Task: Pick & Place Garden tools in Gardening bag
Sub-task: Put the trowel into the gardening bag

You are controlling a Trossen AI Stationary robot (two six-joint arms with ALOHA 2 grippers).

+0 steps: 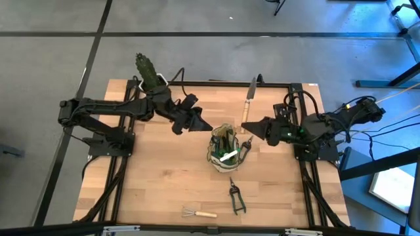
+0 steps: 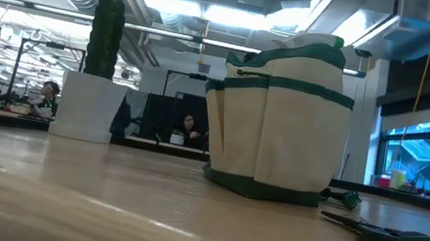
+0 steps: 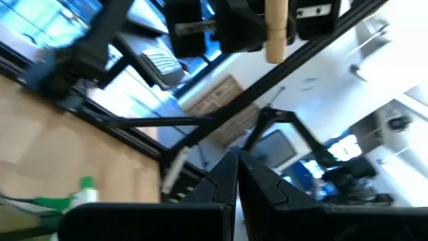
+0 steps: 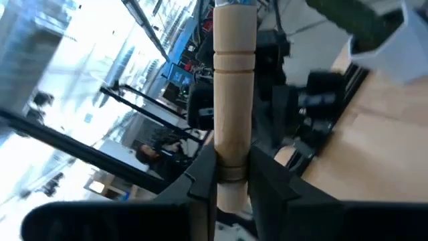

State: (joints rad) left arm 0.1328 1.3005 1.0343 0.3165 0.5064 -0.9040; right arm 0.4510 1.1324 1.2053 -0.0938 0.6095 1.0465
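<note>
I log the right gripper (image 4: 231,177) clenched on a wooden handle (image 4: 234,87) of a trowel (image 1: 248,98) just right of the bag (image 1: 224,149) at table (image 1: 157,183) centre, left gripper (image 1: 197,122) clenched empty beside the bag's left, shears (image 1: 235,196) and rake (image 1: 197,212) lying at the front.

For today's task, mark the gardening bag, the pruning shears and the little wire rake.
gardening bag (image 1: 216,159): high view, on its pale rim.
pruning shears (image 1: 235,197): high view, near the pivot.
wire rake (image 1: 204,214): high view, on its wooden handle.
</note>
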